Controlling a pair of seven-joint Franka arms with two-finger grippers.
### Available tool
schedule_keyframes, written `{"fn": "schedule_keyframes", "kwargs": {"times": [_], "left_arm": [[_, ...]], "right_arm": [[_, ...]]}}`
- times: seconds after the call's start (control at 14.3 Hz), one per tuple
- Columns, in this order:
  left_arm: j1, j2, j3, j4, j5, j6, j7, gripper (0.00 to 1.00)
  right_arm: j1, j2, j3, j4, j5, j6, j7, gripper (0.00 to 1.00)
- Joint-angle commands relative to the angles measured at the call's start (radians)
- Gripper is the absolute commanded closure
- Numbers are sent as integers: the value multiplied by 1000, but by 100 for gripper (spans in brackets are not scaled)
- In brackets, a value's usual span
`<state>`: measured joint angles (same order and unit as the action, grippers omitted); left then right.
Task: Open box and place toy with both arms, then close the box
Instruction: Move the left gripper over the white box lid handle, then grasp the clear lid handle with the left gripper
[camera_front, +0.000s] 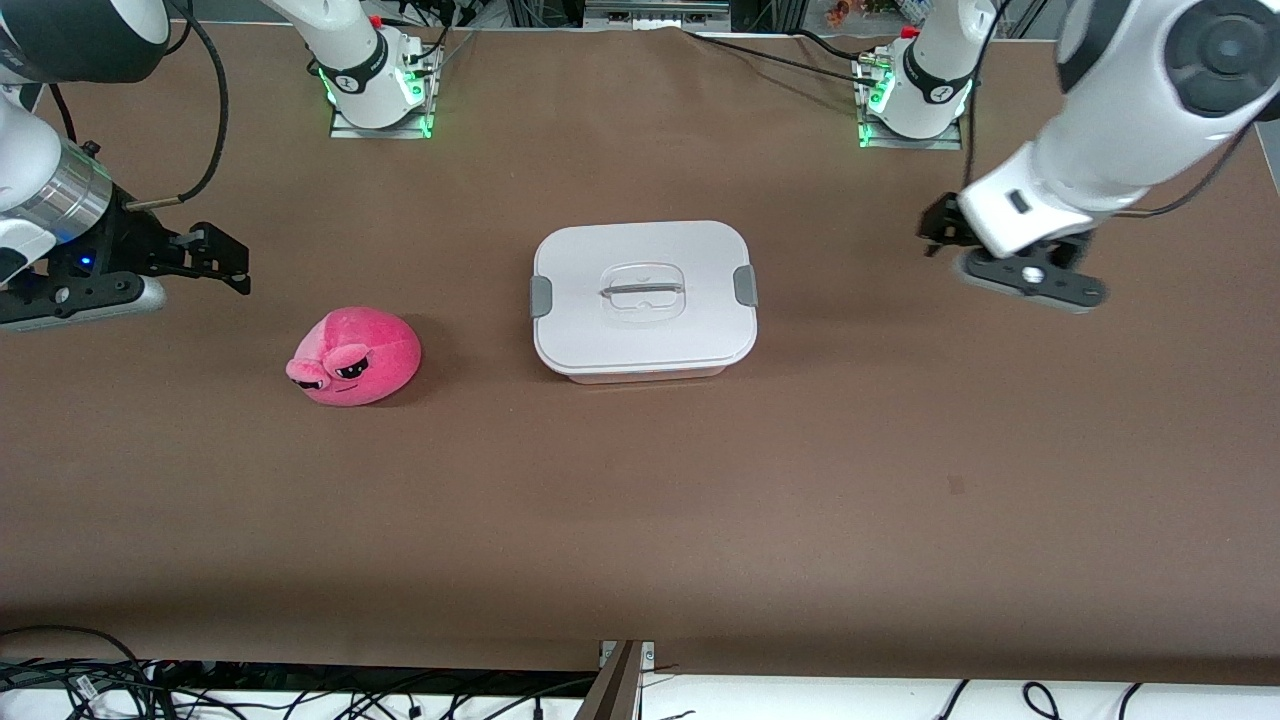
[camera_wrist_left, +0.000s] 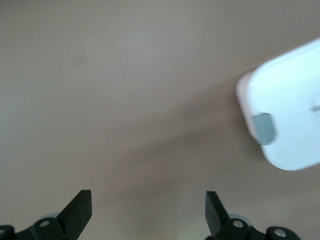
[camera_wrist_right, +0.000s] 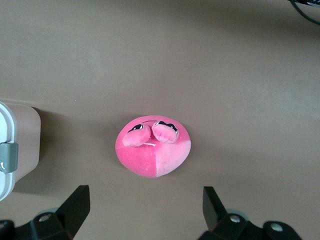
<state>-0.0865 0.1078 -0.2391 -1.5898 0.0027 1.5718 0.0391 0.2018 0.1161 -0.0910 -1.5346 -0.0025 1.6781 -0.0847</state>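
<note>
The box (camera_front: 645, 300) sits shut in the middle of the table, its flat white lid held by a grey clip (camera_front: 541, 296) at each end. Its corner also shows in the left wrist view, box (camera_wrist_left: 290, 110), and in the right wrist view, box (camera_wrist_right: 15, 145). The pink toy (camera_front: 352, 357) lies beside it toward the right arm's end, slightly nearer the front camera; the toy (camera_wrist_right: 153, 147) faces up. My right gripper (camera_front: 225, 262) (camera_wrist_right: 146, 197) hovers open over bare table beside the toy. My left gripper (camera_front: 935, 235) (camera_wrist_left: 148, 200) hovers open over bare table off the box's other end.
Both arm bases (camera_front: 378, 85) (camera_front: 915, 95) stand along the table's edge farthest from the front camera. Cables and a metal bracket (camera_front: 620, 672) lie along the edge nearest that camera. Brown tabletop (camera_front: 640, 500) stretches wide between the box and that edge.
</note>
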Motion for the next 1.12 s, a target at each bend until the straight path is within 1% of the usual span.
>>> {"fn": "schedule_keyframes", "kwargs": {"times": [0.0,0.07,0.14,0.21,0.28,0.42,0.49,0.56,0.63,0.84,1.05], "left_arm": [[2,49,-64,83,-83,-13,161,0],[1,82,-95,90,-123,17,174,0],[-13,128,-130,96,-150,84,182,0],[-34,177,-167,96,-151,140,185,0],[-67,211,-186,96,-150,187,185,0],[-172,274,-183,96,-145,255,185,0],[-220,289,-184,97,-100,301,194,0],[-258,299,-187,93,-29,347,218,0],[-292,321,-189,93,11,376,244,0],[-325,375,-187,83,75,460,341,0],[-343,447,-187,86,92,471,358,0]], "right_arm": [[4,8,2,22,-25,-5,-6,0],[4,8,2,22,-21,-5,5,0],[2,8,2,22,-13,-5,5,0],[4,8,4,22,-14,-5,6,0],[2,8,4,22,-11,-5,8,0],[2,8,2,21,-13,-5,8,0],[4,13,4,21,-11,-5,8,0],[4,14,4,22,-14,-5,6,0],[4,16,4,22,-14,-5,6,0],[4,16,4,21,-13,-5,6,0],[2,20,4,22,-13,-5,0,0]]}}
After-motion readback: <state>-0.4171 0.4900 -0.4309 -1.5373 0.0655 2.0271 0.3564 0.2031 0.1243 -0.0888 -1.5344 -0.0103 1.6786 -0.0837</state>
